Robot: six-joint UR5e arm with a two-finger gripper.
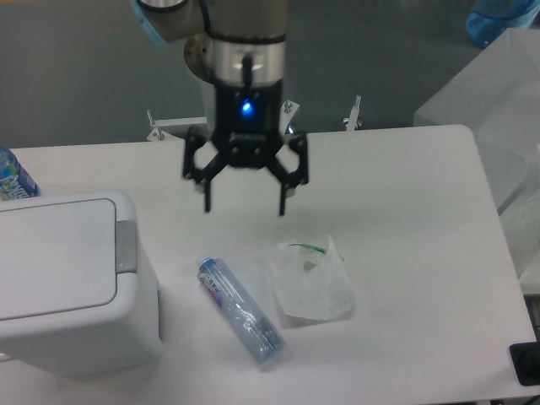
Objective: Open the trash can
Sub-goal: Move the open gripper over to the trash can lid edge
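Observation:
The trash can [72, 283] is a boxy white plastic bin at the left front of the table. Its flat lid panel [51, 256] lies shut, with a small grey tab [126, 246] on its right edge. My gripper [245, 205] hangs above the middle of the table, fingers pointing down and spread wide, empty. It is to the right of the bin and above the bin's tab level, apart from it.
A clear plastic bottle [240, 309] lies on the table just right of the bin. A small translucent white plastic bag [311, 283] sits beside it. Another bottle [13, 177] shows at the left edge behind the bin. The table's right edge [498, 253] borders translucent plastic boxes.

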